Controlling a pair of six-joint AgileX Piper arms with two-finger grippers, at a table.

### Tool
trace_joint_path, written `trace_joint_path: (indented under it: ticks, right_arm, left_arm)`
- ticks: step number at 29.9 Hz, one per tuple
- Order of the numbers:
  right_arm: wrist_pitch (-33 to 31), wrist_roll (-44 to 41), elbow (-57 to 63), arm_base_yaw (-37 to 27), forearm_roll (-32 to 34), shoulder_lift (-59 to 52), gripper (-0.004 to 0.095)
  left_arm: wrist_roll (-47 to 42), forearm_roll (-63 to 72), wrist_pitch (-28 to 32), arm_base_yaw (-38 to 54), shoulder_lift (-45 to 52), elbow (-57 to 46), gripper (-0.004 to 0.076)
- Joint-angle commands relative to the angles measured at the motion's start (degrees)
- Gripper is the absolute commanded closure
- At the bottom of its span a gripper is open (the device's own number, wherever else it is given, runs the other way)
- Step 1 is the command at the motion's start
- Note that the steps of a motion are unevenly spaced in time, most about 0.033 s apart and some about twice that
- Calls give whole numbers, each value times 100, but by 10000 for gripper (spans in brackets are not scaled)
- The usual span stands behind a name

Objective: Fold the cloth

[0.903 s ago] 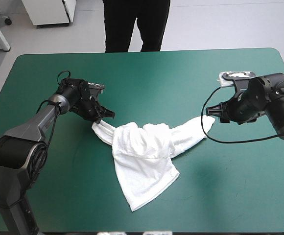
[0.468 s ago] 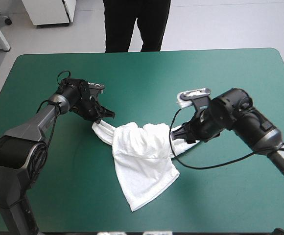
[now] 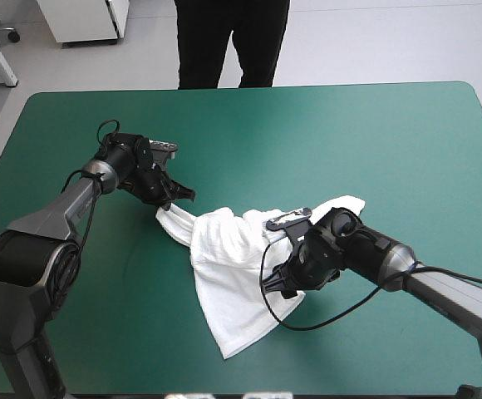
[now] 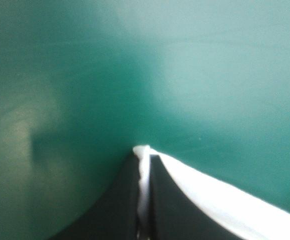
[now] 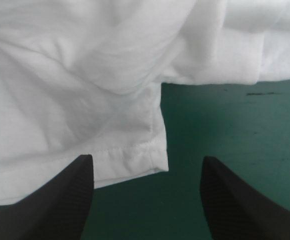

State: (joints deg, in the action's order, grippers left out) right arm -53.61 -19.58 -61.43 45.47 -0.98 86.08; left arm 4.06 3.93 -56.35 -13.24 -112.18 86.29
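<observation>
T-shirt (image 3: 228, 258) released on the right, re-approached.
Right gripper (image 3: 279, 288) is swung to mid-frame, spread, empty; left gripper (image 3: 171, 202) is kept pinched on it.

We see the teal-green-covered surface (image 3: 374, 133) filling most of the frame, its rounded far corners at the upper left and upper right.
</observation>
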Motion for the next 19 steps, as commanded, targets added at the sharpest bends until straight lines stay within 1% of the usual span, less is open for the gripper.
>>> trace_joint_path:
  ticks: [1,5,9,10,11,13,16,17,18,19]
  right_arm:
    - [330,88,4,4,-28,45,324]
    - [580,203,109,4,-197,278,324]
    - [470,232,118,46,-412,550,328]
    - [427,308,118,74,-527,602,344]
    - [418,358,118,129,-580,633,384]
    - [420,373,118,279,-598,652,521]
    - [448,289,118,490,-598,652,863]
    - [448,232,118,518,-598,652,927]
    - [434,162,118,523,-570,652,916]
    - [422,111,118,523,-516,652,925]
  left_arm:
    - [28,-80,16,9,115,53,733]
    - [28,-80,16,9,115,53,733]
    - [28,-80,16,9,115,53,733]
    - [28,-80,16,9,115,53,733]
    - [28,-80,16,9,115,53,733]
    - [28,-91,16,9,115,53,733]
    - [28,-91,16,9,115,53,733]
    - [28,-91,16,9,115,53,733]
    - [28,-91,16,9,115,53,733]
    - [28,-91,16,9,115,53,733]
